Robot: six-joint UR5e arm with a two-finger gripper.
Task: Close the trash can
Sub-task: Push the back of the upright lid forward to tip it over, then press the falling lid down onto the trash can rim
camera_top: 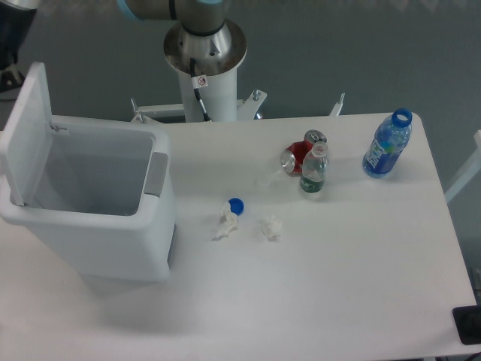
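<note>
Standing nearly upright: trash can (98,226) lid (26,131) | jaws: out of view

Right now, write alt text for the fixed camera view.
A large white trash can sits open at the table's left, lid raised nearly upright. To its right lie bottles, a red can, a blue cap and crumpled paper.

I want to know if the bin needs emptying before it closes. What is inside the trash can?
The trash can shows only bare white inner walls where its opening is visible. Its raised lid hides part of the left side, and the bottom is not in view.
</note>
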